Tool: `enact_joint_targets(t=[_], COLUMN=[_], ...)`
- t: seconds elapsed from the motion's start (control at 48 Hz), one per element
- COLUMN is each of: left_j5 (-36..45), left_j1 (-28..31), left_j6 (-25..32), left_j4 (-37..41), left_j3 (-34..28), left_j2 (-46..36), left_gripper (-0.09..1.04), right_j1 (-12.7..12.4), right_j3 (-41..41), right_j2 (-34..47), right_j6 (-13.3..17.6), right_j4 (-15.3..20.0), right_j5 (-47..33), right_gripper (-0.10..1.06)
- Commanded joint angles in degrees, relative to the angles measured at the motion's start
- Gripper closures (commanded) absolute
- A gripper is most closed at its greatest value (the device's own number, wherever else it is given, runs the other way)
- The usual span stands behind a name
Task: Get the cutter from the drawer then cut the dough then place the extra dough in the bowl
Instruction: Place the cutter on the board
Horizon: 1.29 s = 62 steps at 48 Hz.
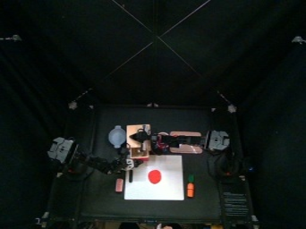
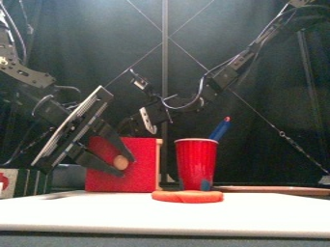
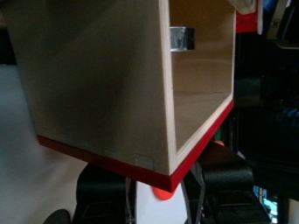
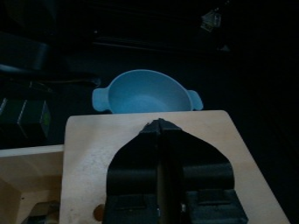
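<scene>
Right gripper [image 4: 160, 131], jaws clenched together, hangs over the pale wooden box [image 4: 100, 149], with the blue-grey two-handled bowl [image 4: 145, 92] just beyond. Left gripper [image 3: 163, 197], jaws partly open, faces the pulled-out red-fronted drawer [image 3: 105, 162]; the round metal cutter [image 3: 179, 38] lies inside, at the far end.

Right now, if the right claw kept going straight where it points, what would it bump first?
Probably the wooden box: the right gripper points at its pale top, tips close to it. The blue-grey bowl lies just beyond, but depth is hard to judge.
</scene>
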Motion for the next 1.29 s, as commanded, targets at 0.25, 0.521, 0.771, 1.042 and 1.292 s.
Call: enact_joint_targets(t=[0.25, 0.521, 0.771, 1.042, 1.292], left_j5=[1.49, 1.58, 1.41, 1.14, 1.67], left_j1=[-2.9, -2.72, -2.55, -2.64, -3.96], left_j6=[0.35, 0.62, 0.53, 0.7, 0.7], left_j4=[0.35, 0.62, 0.97, 1.14, 3.87], left_j3=[-1.49, -1.49, -1.58, -1.14, 2.46], left_j2=[-0.44, -0.18, -0.26, -1.58, -8.26], left_gripper=[0.44, 0.42, 0.27, 0.1, 0.11], right_j1=[-1.23, -1.23, -1.14, -1.05, -0.79], right_j3=[0.09, 0.09, 0.09, 0.09, 0.09], right_j2=[0.09, 0.0, 0.09, 0.0, 0.09], right_j6=[-0.18, -0.18, -0.18, -0.18, -0.18], right_j4=[-0.18, -0.18, -0.18, -0.18, -0.18], right_j5=[1.05, 1.05, 1.05, 1.05, 1.05], right_gripper=[1.03, 1.03, 1.03, 1.03, 1.03])
